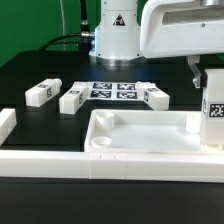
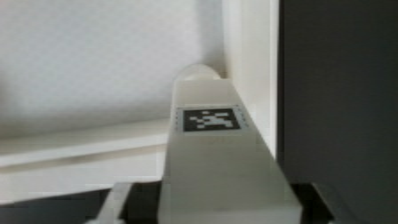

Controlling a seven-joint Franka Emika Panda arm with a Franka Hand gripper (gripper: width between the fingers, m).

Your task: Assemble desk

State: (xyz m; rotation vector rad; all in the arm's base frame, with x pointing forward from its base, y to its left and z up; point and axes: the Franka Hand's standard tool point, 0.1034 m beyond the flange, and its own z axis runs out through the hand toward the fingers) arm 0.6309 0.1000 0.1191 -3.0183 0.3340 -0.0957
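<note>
Leg (image 2: 214, 125) upright, clamped between jaws, far end at tabletop (image 1: 140, 132) corner

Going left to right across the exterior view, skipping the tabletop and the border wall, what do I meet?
leftmost leg → second leg → marker board → third leg → upright leg

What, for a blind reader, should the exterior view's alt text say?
The gripper holds one white leg upright at the corner of the tabletop on the exterior view's right; three legs lie behind beside the marker board.
</note>
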